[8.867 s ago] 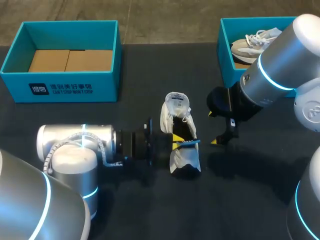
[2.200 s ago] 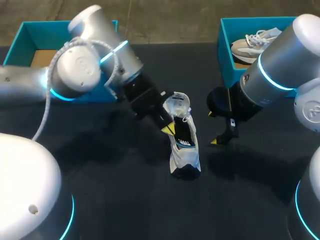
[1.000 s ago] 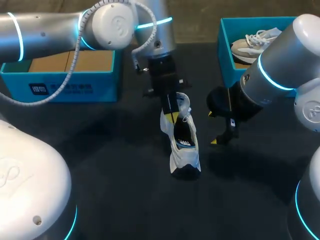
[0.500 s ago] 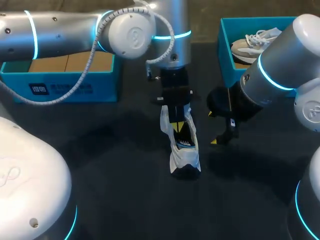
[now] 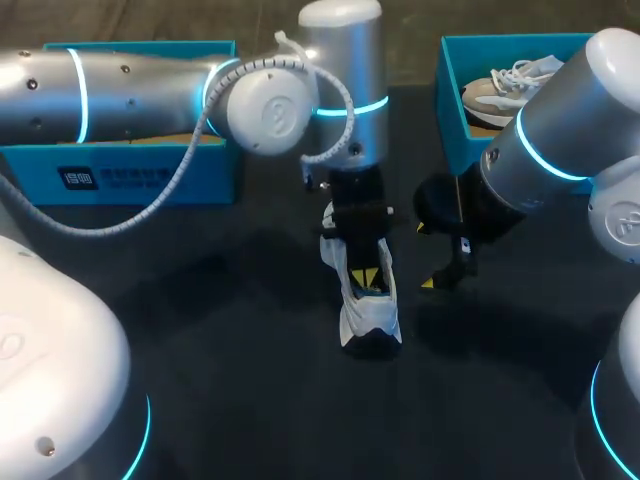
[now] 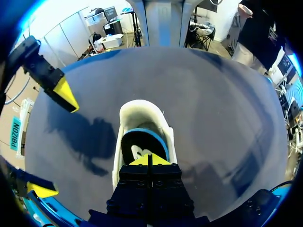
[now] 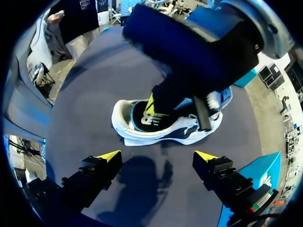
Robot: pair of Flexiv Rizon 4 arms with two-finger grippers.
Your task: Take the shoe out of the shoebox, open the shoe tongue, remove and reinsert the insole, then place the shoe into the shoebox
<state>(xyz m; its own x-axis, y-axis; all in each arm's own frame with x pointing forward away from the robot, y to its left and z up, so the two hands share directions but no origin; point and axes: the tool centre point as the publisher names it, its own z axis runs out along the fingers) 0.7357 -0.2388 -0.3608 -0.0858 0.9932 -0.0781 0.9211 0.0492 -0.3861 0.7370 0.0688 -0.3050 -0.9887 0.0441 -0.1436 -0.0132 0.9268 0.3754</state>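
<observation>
A white and dark shoe lies on the black table, heel toward me. My left arm reaches in from the left, and its gripper stands shut with its yellow tips down inside the shoe's opening. In the left wrist view the shut tips rest on the black, blue-edged insole, with the white heel ahead. My right gripper hangs open beside the shoe, apart from it, with nothing between its fingers; it is to the shoe's right in the head view.
A teal shoebox with a cardboard bottom stands at the back left, partly behind my left arm. A second teal box at the back right holds another pale shoe. My right gripper's yellow fingers show beside the shoe.
My left arm has moved closer to me over the shoe, and its shut tips have slid along the opening toward the heel. The right arm has not moved.
</observation>
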